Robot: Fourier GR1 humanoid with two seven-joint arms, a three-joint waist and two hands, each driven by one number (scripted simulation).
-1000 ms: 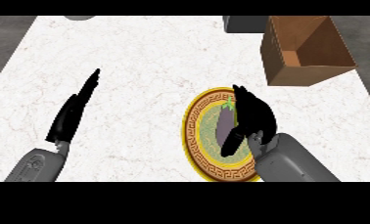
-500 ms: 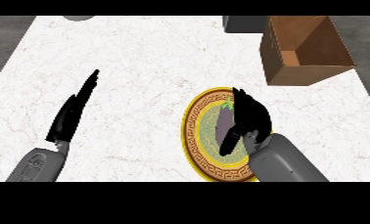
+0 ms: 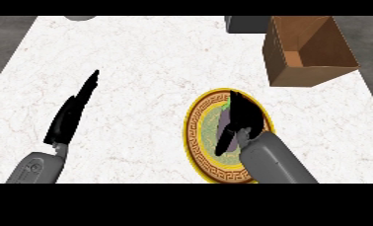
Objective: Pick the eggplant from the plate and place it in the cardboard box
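The right hand (image 3: 244,119) lies over the eggplant (image 3: 227,116) on the plate (image 3: 198,143), fingers reaching to the far side and thumb down the near left; they seem still straight, not yet curled round the eggplant, which they mostly hide, so I take it as not yet grasped, the hand still moving in over it. Only a purple sliver with a green tip shows at the hand's left edge, in the middle of the plate. The plate, gold-rimmed with a green centre, sits near and right of middle on the white counter (image 3: 146,57). The box (image 3: 306,52) stands open at the far right, well apart from the plate, with a grey object (image 3: 246,24) just to its left. The left hand (image 3: 71,114) rests open on the left side, fingers straight and pointing far.

Risks, as I judge them: the hold may cover one end more than the other, so the eggplant could swing or slip on the lift; carried low, it could strike the box's near wall instead of clearing it
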